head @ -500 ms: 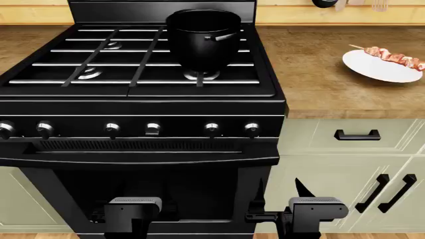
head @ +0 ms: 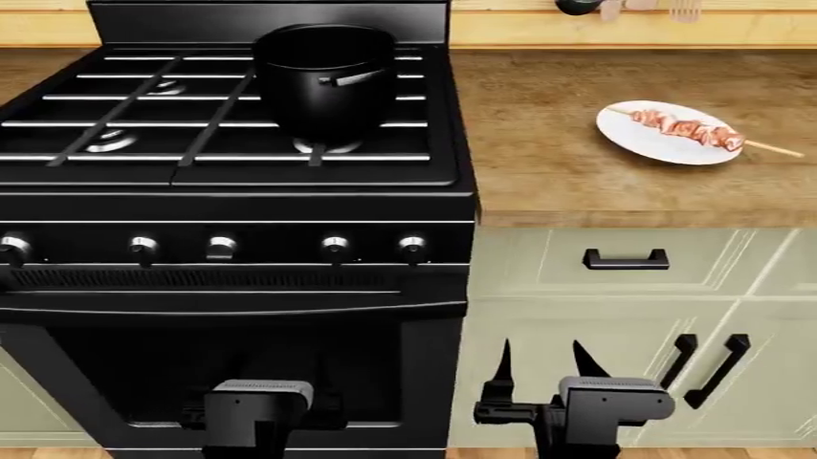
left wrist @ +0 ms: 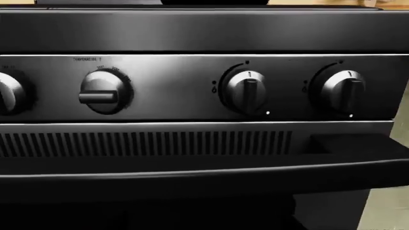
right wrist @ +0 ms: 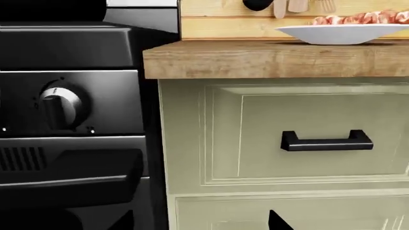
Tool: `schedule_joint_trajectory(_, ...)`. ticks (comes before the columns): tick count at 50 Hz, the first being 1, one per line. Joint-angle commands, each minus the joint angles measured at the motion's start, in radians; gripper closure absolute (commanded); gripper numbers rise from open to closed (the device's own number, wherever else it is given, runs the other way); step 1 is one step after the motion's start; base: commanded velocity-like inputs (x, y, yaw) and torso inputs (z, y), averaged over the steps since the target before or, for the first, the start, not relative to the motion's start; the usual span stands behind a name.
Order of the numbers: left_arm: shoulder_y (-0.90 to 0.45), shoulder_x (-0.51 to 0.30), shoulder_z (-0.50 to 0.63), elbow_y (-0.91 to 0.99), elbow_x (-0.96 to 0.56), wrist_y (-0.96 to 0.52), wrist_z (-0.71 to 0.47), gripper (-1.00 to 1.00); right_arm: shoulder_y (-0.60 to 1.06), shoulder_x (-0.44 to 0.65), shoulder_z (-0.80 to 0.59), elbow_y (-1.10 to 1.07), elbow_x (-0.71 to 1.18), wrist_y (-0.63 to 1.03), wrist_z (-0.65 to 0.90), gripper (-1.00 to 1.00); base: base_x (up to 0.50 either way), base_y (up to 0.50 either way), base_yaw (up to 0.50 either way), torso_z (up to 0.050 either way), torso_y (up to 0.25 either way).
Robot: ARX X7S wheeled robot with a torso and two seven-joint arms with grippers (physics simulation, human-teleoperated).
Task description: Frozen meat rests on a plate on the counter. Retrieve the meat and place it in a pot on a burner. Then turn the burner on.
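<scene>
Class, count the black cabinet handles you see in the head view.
3: one horizontal drawer handle under the counter, and two slanted door handles below it. More may lie out of frame.

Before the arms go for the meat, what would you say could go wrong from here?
1. The skewer overhangs the plate, so gripping one end may tip it or drag the plate on the counter.
2. The pot is tall and narrow; the long skewer may catch its rim.
3. Five similar knobs line the panel; the wrong one may be turned.
</scene>
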Motion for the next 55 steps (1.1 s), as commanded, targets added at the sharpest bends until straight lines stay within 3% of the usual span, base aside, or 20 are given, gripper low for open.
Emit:
schedule_joint_trajectory(1, -0.001, -0.020, 0.025, -0.006, -0.016, 0.002, -0.016, -1.00, 0.001, 0.018, -0.021, -0.009, 0.020, 0.000, 0.033, -1.00, 0.00, -0.50, 0.00, 0.000, 0.000)
schedule_joint_trajectory(28, -0.001, -0.053, 0.067, -0.006, -0.038, -0.002, -0.047, -1.00, 0.004, 0.052, -0.049, -0.007, 0.052, -0.016, 0.078, -1.00, 0.00, -0.50, 0.00, 0.000, 0.000)
schedule_joint_trajectory(44, -0.011, -0.069, 0.091, -0.015, -0.012, 0.001, -0.087, -1.00, 0.012, 0.073, -0.072, -0.031, 0.059, -0.020, 0.092, -1.00, 0.00, 0.00, 0.00, 0.038, 0.008)
schedule_joint_trajectory(50, -0.008, -0.081, 0.094, 0.098, -0.008, -0.091, -0.107, -1.00, 0.027, 0.096, -0.089, -0.117, 0.024, 0.060, 0.115, -1.00, 0.00, 0.00, 0.00, 0.050, 0.012)
schedule_joint_trajectory(55, -0.030, -0.112, 0.081, 0.245, -0.040, -0.286, -0.100, -1.00, 0.035, 0.152, -0.112, -0.317, -0.014, 0.260, 0.107, -1.00, 0.00, 0.00, 0.00, 0.050, 0.020)
